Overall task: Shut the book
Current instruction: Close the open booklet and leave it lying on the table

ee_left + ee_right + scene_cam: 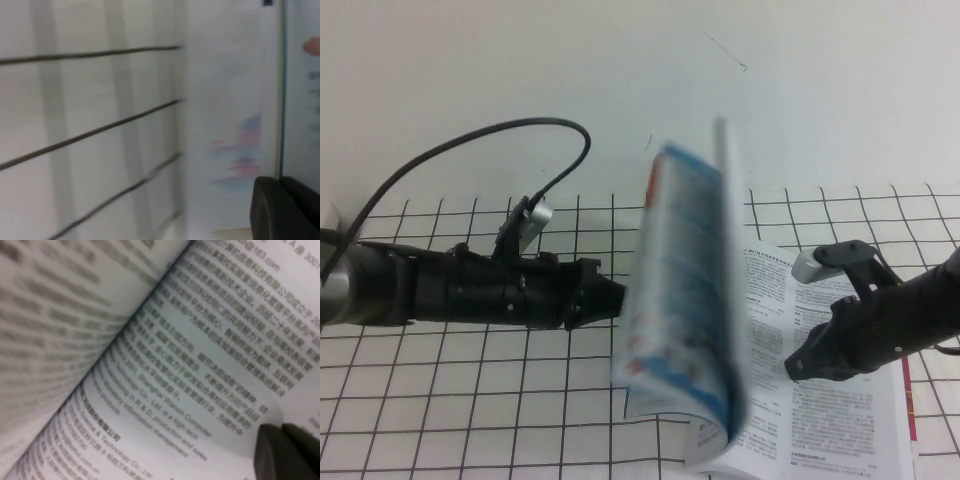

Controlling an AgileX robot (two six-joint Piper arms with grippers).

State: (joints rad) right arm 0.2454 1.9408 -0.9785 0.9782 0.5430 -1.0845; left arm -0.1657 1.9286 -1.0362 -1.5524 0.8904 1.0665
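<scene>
A white tabletop with black grid lines (440,420) is carrying a thick open paperback book (685,290), its blue-and-white cover leaf standing nearly upright. The black left gripper (612,298) is pointing at that cover's outer face. The black right gripper (802,365) is lying over the book's printed page. Only the right wrist view is showing legible print. Neither gripper's opening can be told.

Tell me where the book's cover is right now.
In the high view the cover stands nearly upright at centre, just right of the left gripper; the right gripper sits over the open page beyond it.
</scene>
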